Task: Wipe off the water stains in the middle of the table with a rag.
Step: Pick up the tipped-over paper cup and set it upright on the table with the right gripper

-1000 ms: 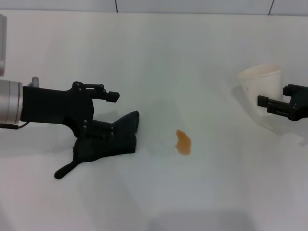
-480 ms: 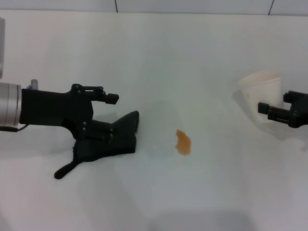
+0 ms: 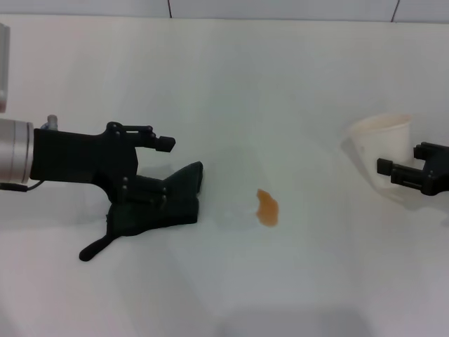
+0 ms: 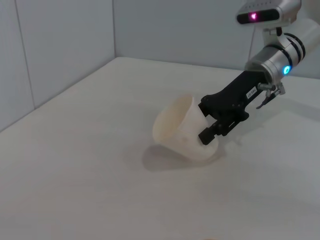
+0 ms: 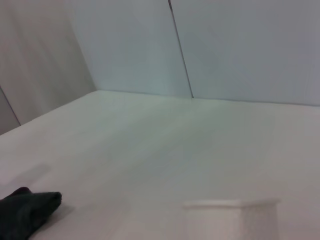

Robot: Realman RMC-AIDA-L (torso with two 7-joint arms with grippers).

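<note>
The black rag (image 3: 172,205) lies crumpled on the white table (image 3: 231,77) at the left, its tail strip pointing toward me. My left gripper (image 3: 163,168) is open over it, with both fingers clear above the cloth. The orange-brown water stain (image 3: 267,208) sits in the middle, a hand's width right of the rag. My right gripper (image 3: 390,168) is at the far right, shut on the side of a tilted white cup (image 3: 381,142). The left wrist view shows that gripper (image 4: 210,132) gripping the cup (image 4: 177,127). A rag corner (image 5: 25,210) shows in the right wrist view.
A wall with a vertical seam (image 5: 181,50) runs along the table's far edge. A faint wet sheen (image 3: 235,210) lies just left of the stain. White table surface stretches between the stain and the cup.
My right gripper has drawn the cup toward me, lower in the head view, and the cup stays tilted. The left arm and the rag have barely moved.
</note>
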